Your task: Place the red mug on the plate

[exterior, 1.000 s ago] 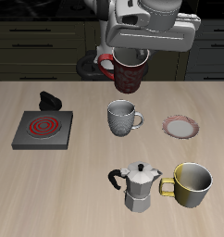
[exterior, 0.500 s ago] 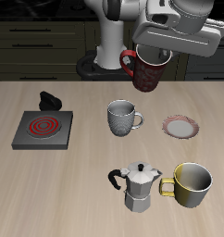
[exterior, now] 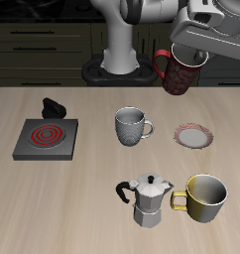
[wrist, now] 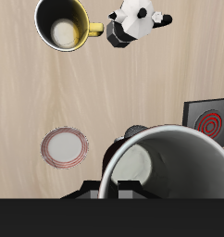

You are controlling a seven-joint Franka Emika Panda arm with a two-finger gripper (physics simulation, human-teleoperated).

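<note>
My gripper (exterior: 196, 45) is shut on the red mug (exterior: 181, 72), a dark-red speckled mug with its loop handle toward the robot base. I hold it high in the air, above the back of the table. The plate (exterior: 194, 135), a small saucer with a white centre and reddish-pink rim, lies on the table below and nearer the front edge. In the wrist view the mug's pale rim and grey inside (wrist: 165, 167) fill the near field, and the plate (wrist: 65, 147) lies apart beside it. My fingertips show on either side of the mug's rim.
A grey-white patterned mug (exterior: 130, 126) stands beside the plate. A silver moka pot (exterior: 146, 198) and a yellow mug (exterior: 205, 197) stand near the front edge. A square grey burner with a red spiral (exterior: 46, 138) and a small black object (exterior: 53, 107) lie on the other side.
My gripper has carried the red mug sideways through the air, from above the grey-white mug to above the plate's side of the table. Nothing on the table moved.
</note>
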